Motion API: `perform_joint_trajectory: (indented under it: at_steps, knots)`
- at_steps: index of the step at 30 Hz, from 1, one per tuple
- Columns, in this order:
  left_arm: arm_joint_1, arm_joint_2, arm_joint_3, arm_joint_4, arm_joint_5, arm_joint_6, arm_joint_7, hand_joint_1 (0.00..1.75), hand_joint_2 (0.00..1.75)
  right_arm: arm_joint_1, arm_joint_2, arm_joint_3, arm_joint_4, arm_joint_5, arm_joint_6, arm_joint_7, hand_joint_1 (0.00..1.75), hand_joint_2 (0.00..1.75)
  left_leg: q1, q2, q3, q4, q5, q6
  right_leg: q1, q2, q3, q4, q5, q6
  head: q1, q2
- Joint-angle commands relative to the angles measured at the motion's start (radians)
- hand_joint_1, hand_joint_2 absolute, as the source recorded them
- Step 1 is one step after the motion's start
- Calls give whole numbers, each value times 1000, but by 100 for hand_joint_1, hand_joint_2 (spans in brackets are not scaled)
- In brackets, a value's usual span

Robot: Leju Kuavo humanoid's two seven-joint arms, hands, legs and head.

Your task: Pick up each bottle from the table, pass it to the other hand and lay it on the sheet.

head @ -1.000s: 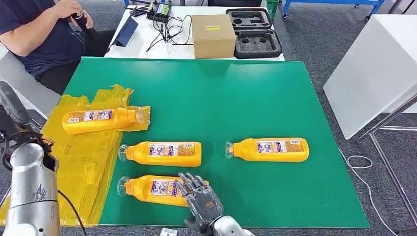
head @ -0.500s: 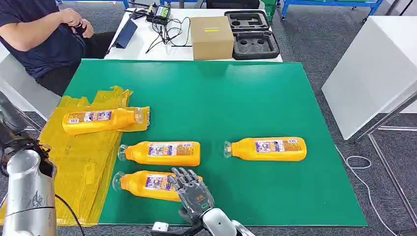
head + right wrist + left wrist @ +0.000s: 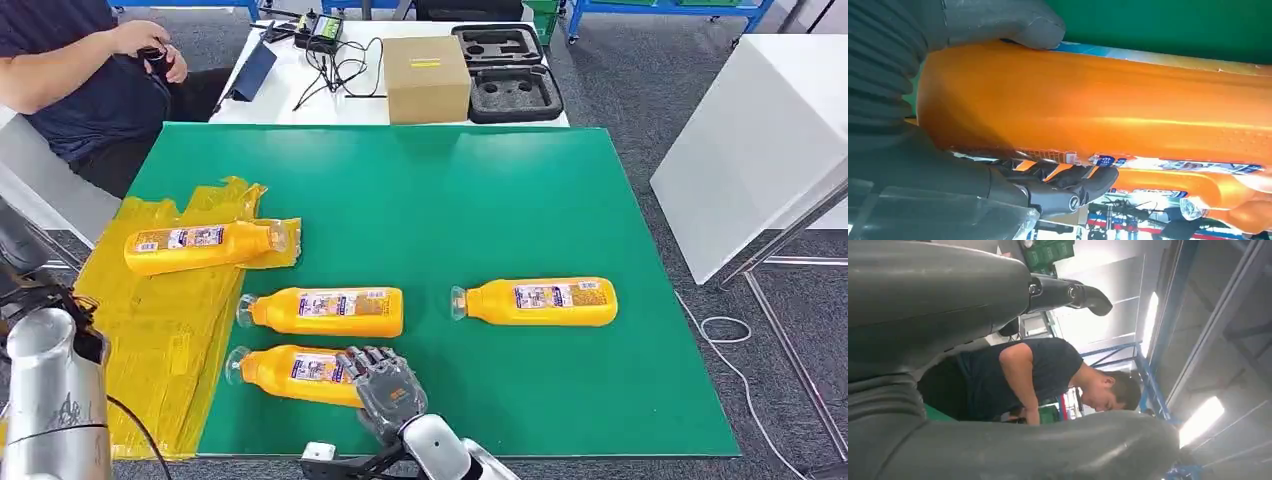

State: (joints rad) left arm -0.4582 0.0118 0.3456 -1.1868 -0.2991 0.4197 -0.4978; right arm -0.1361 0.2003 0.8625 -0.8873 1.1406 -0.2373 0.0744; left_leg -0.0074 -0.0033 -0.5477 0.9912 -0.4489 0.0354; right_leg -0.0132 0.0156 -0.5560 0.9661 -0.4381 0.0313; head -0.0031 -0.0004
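At your far left the left hand point(image 3: 973, 360) shows in its wrist view, its fingers spread with nothing between them, and one bottle point(image 3: 200, 245) lies on the yellow sheet point(image 3: 160, 330). Moving right across the green surface point(image 3: 480, 200), the right hand point(image 3: 385, 390) has its fingers wrapped around the base of the nearest bottle point(image 3: 295, 372). Two more bottles lie beyond it and farther right.

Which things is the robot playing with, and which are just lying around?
For the job: four orange bottles, one in the right hand; yellow sheet; green table.
Lying about: cardboard box, black foam case, cables.
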Motion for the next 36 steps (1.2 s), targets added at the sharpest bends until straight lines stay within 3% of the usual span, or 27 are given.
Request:
perform_joint_trajectory:
  at_steps: [1, 2, 3, 11, 19, 20, 21, 25, 26, 28, 31, 33, 34, 36]
  knots:
    - [13, 2, 10, -18, 11, -5, 1, 0, 0, 36, -11, 6, 153, 0, 27, 0, 175, 175, 2, -1, 1, -1, 0, -2, 2, -2, 2, -2, 0, -1, 0, 0]
    - [16, 0, 11, -25, 13, -7, 2, 0, 0, 34, -9, 7, 160, 3, 26, 2, 150, 175, 3, -2, 1, -2, 1, -3, 3, -3, 2, -3, 1, -2, 0, 0]
    - [20, -1, 12, -35, 15, -8, 2, 0, 0, 34, -8, 8, 170, 6, 25, 2, 0, 175, 3, -3, 0, -2, 1, -3, 3, -4, 2, -3, 1, -2, 0, 0]
    - [21, 0, 14, -38, 16, -8, 2, 0, 0, 35, -8, 9, 175, 6, 27, 1, 0, 175, 4, -1, 2, -2, 2, -5, 4, -3, 2, -2, 2, -5, 0, 0]
    - [-31, 17, 4, 27, 24, -4, -2, 0, 0, 2, 4, 40, 324, 34, 72, 12, 0, 175, 4, 3, 5, -1, 3, -8, 5, 1, 3, -2, 4, -8, 0, 0]
    - [-35, 22, 3, 40, 29, 4, -9, 0, 0, -3, 6, 41, 333, 35, 70, 3, 103, 175, 4, 2, 3, -2, 3, -10, 6, 1, 2, -2, 5, -9, 0, 0]
    - [-38, 26, 2, 46, 36, 6, -13, 0, 0, -4, 7, 39, 335, 32, 76, -3, 175, 175, 5, 4, 7, -2, 2, -10, 7, 4, 3, -2, 5, -9, 1, 0]
    - [-20, 39, 16, 31, 47, 12, -21, 0, 0, -7, 12, 41, 323, 36, 90, -11, 175, 175, 10, 9, 10, 0, -7, -19, 11, 9, -2, -1, 0, -14, 0, 0]
    - [-18, 41, 19, 29, 49, 12, -22, 0, 0, -8, 12, 41, 322, 36, 93, -11, 175, 175, 11, 7, 4, -1, -4, -18, 11, 6, -8, -3, 3, -14, 0, 0]
    - [-17, 43, 25, 29, 53, 8, -25, 0, 0, -9, 15, 37, 321, 36, 96, -15, 175, 175, 12, 9, 14, 0, -9, -17, 14, 9, 2, -1, -2, -16, 0, 0]
    - [-19, 43, 25, 31, 53, 8, -27, 0, 0, -10, 17, 33, 324, 32, 95, -18, 175, 175, 14, 6, 10, -1, -3, -21, 14, 5, -1, -2, 1, -18, 1, 0]
    - [-23, 40, 24, 31, 53, 6, -28, 0, 0, -10, 20, 26, 333, 26, 93, -20, 175, 175, 17, 9, 23, 2, -9, -21, 16, 9, 11, 0, -2, -19, 0, 0]
    - [-23, 40, 24, 31, 53, 6, -29, 0, 0, -9, 20, 24, 334, 25, 91, -20, 175, 175, 17, 7, 14, 1, -6, -22, 16, 6, 4, -1, 0, -19, 0, 0]
    - [-20, 37, 22, 24, 51, 7, -30, 0, 0, -2, 18, 12, 328, 13, 73, -27, 175, 175, 18, 7, 17, -2, -6, -24, 16, 7, 8, -3, 0, -19, 0, 0]
